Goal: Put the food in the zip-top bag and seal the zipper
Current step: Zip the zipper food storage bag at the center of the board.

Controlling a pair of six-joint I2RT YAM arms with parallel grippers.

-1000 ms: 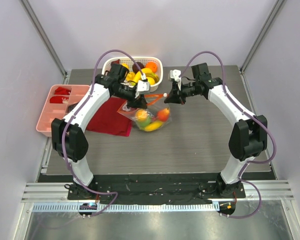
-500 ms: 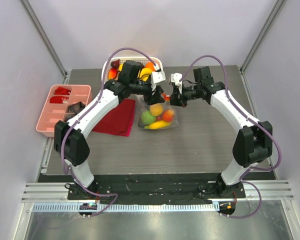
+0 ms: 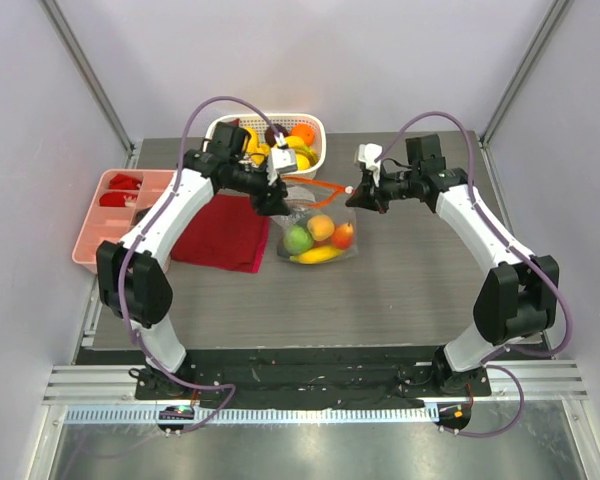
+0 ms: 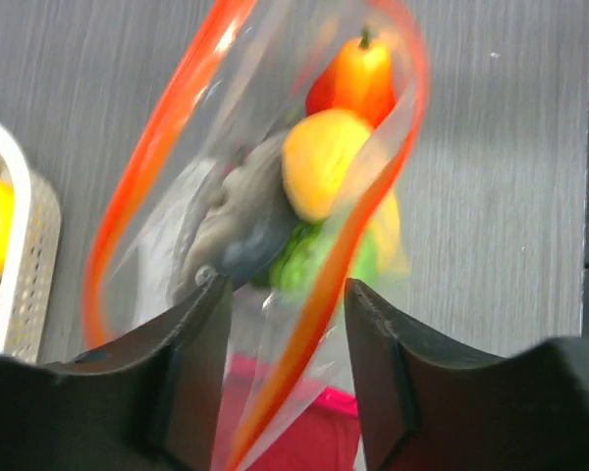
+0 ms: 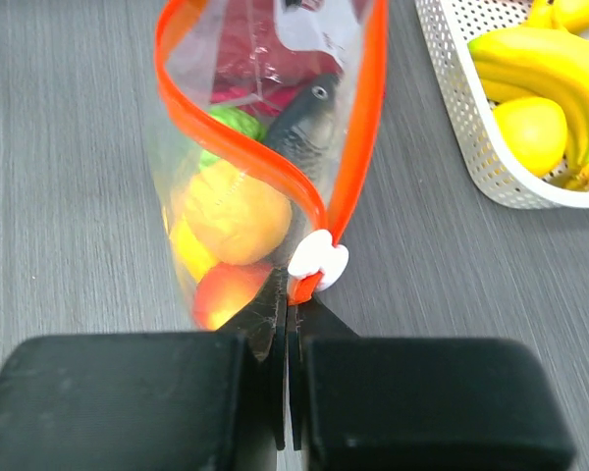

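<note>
Right fingers (image 5: 226, 392) pressed together at bottom centre of the right wrist view, pinching the end of the zipper (image 5: 226, 147) just under its white tip (image 5: 318, 260). Left fingers (image 4: 191, 363) spread at the bottom of the left wrist view, w/ the bag's orange-red edge running thru the gap; can't tell if either touches it.

Top view: zip-top bag (image 3: 315, 225) lies mid-frame on the counter (image 3: 400, 290) betw both arms, just right of the dark red cloth (image 3: 220, 235) and below the white basket (image 3: 280, 117). Inside it: green round piece (image 3: 298, 239), yellow-orange piece (image 3: 321, 226), red-orange piece (image 3: 343, 235), banana (image 3: 315, 256).

The wrist and top views show the bag mouth gaping, strip halves apart; only the wrist views show a grey toy fish (image 5: 304, 123) inside. Basket bananas (image 5: 550, 59) sit upper right in the right wrist view. The pink tray (image 3: 90, 240), at left, shows in the top view only.
</note>
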